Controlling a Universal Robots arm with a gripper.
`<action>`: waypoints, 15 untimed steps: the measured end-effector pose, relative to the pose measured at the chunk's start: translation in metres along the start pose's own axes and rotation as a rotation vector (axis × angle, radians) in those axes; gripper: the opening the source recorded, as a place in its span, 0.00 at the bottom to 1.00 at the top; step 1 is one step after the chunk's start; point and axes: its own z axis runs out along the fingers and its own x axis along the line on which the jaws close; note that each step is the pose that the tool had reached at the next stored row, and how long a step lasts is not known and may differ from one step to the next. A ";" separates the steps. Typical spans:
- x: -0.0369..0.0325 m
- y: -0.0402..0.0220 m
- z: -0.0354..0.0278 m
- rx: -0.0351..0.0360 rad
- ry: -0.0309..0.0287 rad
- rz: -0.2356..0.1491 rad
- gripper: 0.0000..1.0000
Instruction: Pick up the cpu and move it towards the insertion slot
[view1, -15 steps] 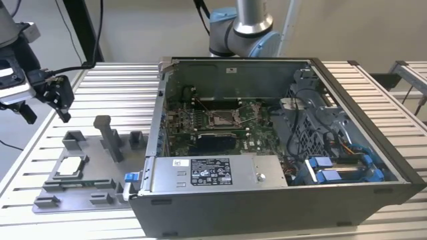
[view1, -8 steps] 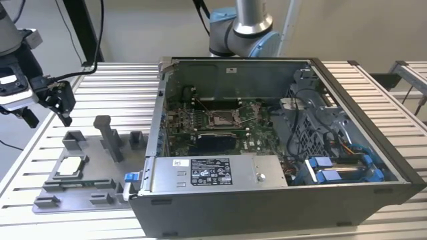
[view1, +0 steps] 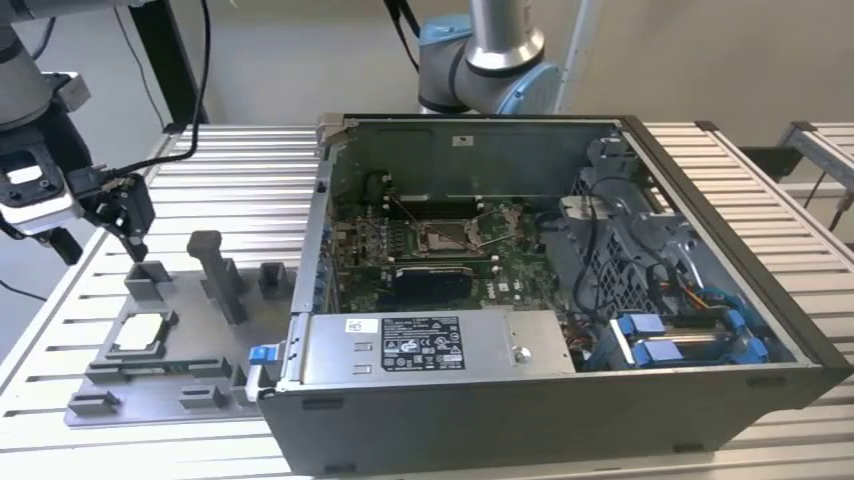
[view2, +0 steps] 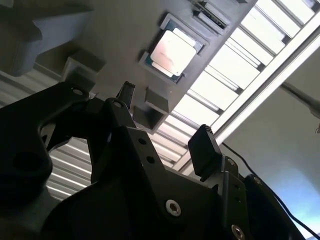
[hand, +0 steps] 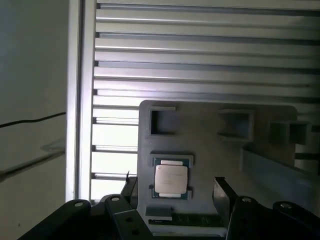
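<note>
Slatted aluminium table (view1: 227, 170) runs across the exterior view, with a pale wall behind it. On it lies a large dark grey open computer case (view1: 534, 410). A green circuit board (view1: 354, 255) covers the case floor. A silver box with a white label (view1: 427, 345) sits along the near edge, and blue plastic brackets (view1: 667, 340) crowd the exterior view's right.

Outside the case, at the exterior view's left, lies a flat grey plastic tray (view1: 200, 340). Its tall upright grey post (view1: 214, 275) and shorter blocks rise between the tray's recess and the case's metal side wall (view1: 320, 220).

The black two-fingered gripper (view1: 104, 240) hangs above the tray's far end, holding nothing, its fingers (hand: 222, 192) spread apart.

The insertion slot (view1: 445, 236), a square socket with a shiny metal frame, sits mid-board inside the case, well apart from the gripper.

The cpu (view1: 138, 335), a small flat square silver chip, lies seated in the tray's recess. In both wrist views it appears beyond the parted fingers, untouched (hand: 171, 179) (view2: 172, 51).
</note>
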 end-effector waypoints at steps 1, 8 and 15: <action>0.0000 -0.0003 0.0014 0.0000 0.0000 0.000 1.00; 0.0002 -0.0097 0.0134 -0.0001 -0.0001 0.002 1.00; -0.0006 -0.0153 0.0259 0.0000 -0.0009 0.023 1.00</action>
